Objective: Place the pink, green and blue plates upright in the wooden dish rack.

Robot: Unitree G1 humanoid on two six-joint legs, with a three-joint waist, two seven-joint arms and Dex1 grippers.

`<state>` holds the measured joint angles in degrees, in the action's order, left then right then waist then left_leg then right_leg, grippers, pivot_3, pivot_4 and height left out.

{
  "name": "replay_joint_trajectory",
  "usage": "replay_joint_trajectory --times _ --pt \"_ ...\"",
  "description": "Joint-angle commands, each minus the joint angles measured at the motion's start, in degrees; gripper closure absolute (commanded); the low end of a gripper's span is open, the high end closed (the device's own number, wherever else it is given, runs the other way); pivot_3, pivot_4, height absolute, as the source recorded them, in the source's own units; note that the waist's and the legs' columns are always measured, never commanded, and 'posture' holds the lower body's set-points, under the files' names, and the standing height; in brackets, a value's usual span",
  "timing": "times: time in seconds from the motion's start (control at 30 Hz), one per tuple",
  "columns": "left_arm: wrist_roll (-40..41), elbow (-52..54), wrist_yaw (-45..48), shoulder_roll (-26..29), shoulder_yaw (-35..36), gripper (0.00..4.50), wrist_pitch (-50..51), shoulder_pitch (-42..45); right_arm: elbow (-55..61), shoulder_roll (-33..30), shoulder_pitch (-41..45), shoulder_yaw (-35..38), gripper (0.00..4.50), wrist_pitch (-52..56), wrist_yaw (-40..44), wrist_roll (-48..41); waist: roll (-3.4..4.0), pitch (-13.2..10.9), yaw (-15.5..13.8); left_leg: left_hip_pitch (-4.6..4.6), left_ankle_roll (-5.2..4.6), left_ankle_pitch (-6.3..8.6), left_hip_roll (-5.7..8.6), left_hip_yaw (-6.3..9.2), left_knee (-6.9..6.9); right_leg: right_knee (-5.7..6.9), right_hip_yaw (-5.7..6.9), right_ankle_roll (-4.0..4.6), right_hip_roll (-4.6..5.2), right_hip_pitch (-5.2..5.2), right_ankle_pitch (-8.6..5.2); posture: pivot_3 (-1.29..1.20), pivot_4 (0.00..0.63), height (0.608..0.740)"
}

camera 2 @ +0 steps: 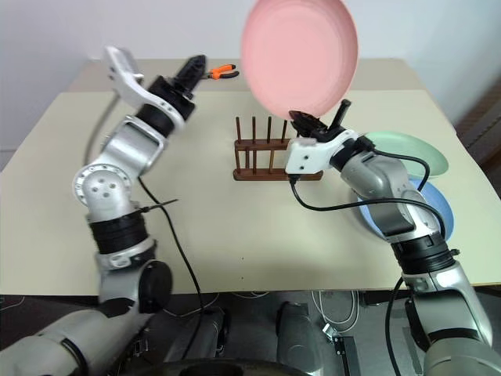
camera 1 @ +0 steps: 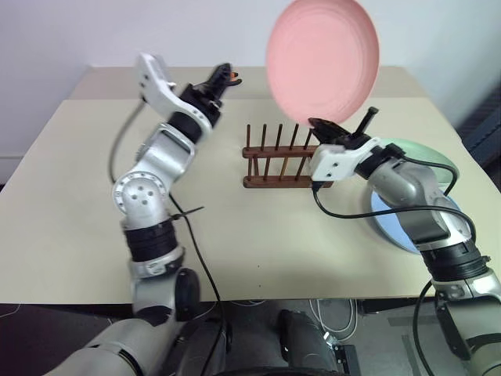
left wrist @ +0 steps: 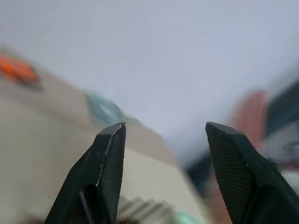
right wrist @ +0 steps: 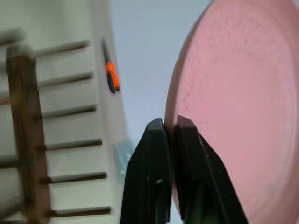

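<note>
right gripper (right wrist: 170,135) pinches the pink plate (camera 1: 322,59) by its lower rim, plate upright above it, wooden dish rack (camera 1: 280,157) just below. left gripper (left wrist: 163,135) spread, empty, well left of rack.

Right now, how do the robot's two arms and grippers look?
Both arms are silver-grey metal with black joint bands. Each wrist carries a white bracket. A thin black cable hangs along each arm. The left gripper and right gripper each have two black, tapered fingers with a finely textured surface.
</note>
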<state>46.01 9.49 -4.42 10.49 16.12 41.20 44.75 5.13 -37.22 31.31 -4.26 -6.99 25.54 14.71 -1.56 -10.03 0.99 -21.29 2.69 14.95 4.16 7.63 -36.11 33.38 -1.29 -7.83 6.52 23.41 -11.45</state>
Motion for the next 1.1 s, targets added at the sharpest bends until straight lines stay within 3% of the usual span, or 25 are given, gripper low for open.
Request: replay_joint_trajectory --times 0.03,0.13,0.3,0.43,0.73,1.1 --pt "-11.10 1.47 15.71 9.68 -10.10 1.59 -7.20 -7.31 10.68 2.70 0.08 11.77 4.50 19.81 7.53 -28.50 0.08 -0.01 -0.12 0.00 -0.10 0.05 0.01 0.00 0.00 0.00 -0.02 0.01 0.00 0.00 0.00 0.00 0.150 0.740" --pt "-14.59 3.89 31.82 18.20 -16.84 1.59 -12.90 -15.92 14.76 4.43 1.61 22.17 4.50 37.81 6.74 -55.30 0.13 -0.05 -0.45 -0.04 -0.18 0.10 -0.01 0.04 -0.01 -0.05 -0.01 0.11 0.00 0.00 -0.04 0.00 0.150 0.740" --pt "-13.89 7.90 46.68 24.25 -21.61 1.59 -13.94 -23.28 12.83 2.92 3.11 27.81 4.50 50.87 4.65 -72.73 0.22 -0.15 -0.46 -0.13 -0.23 0.13 -0.06 0.10 0.00 -0.14 0.07 0.37 0.06 0.03 -0.08 0.00 0.150 0.740" --pt "-12.35 11.71 51.45 24.48 -24.21 1.59 -11.66 -25.23 8.58 1.75 3.04 27.16 4.50 53.86 5.33 -74.23 0.32 -0.18 -0.42 -0.11 -0.25 0.14 -0.07 0.02 0.01 -0.14 0.07 0.36 0.10 0.03 -0.09 0.00 0.150 0.740" --pt "-12.28 16.25 52.94 22.54 -26.61 1.59 -9.55 -27.01 -1.57 1.47 5.58 26.90 4.50 54.95 8.02 -73.45 0.37 -0.20 -0.30 -0.10 -0.27 0.14 -0.05 -0.02 -0.01 -0.10 0.07 0.31 0.08 0.05 -0.07 0.00 0.150 0.740" --pt "-16.24 12.52 54.21 20.95 -27.62 1.59 -11.77 -27.34 -6.04 0.00 5.12 28.58 4.50 58.50 15.21 -76.57 0.37 -0.20 -0.33 -0.10 -0.28 0.15 -0.04 -0.03 -0.03 -0.10 0.07 0.26 0.08 0.04 -0.05 0.00 0.150 0.740"
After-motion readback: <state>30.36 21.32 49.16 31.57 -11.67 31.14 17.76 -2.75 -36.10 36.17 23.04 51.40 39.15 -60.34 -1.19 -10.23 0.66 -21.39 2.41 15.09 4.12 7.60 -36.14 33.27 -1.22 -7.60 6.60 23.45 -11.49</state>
